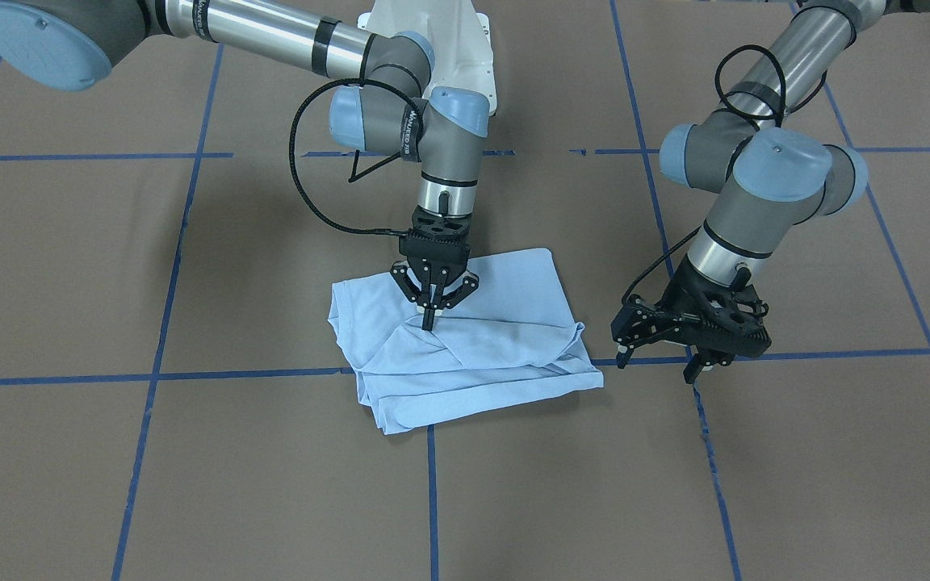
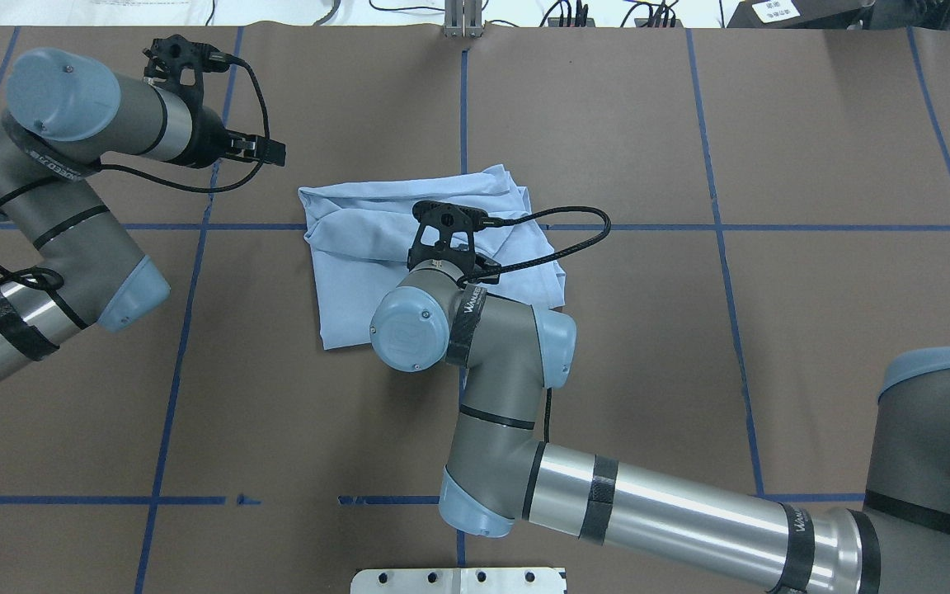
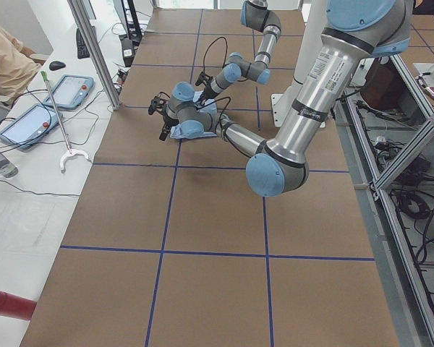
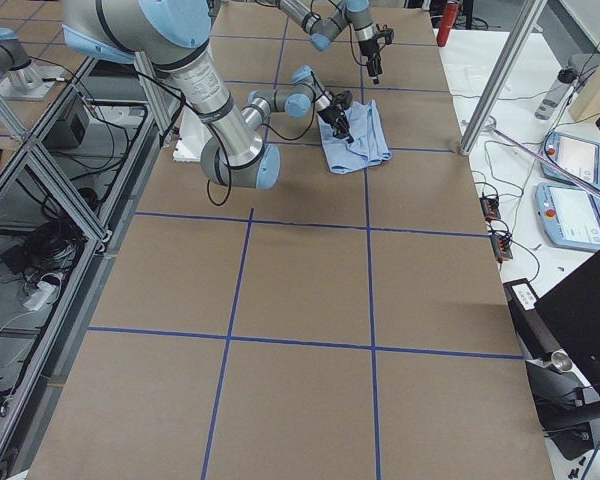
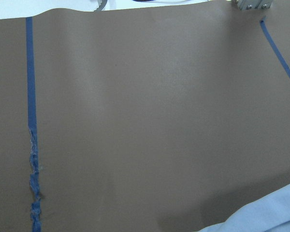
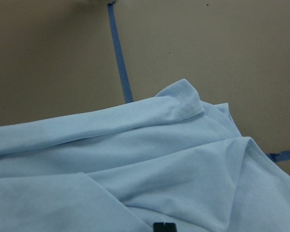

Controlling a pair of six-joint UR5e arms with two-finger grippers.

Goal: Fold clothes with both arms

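Here your right gripper [image 1: 430,321] pinches a crease of the half-folded T-shirt [image 1: 505,355] in the middle of the table [image 1: 190,484] — probably to adjust it — while the left gripper [image 1: 657,365] hangs spread beside its edge

Left arm [image 1: 784,48], right arm [image 1: 263,28]: silver-grey tubes, grey joints, light blue caps, black looped cables, black bands.
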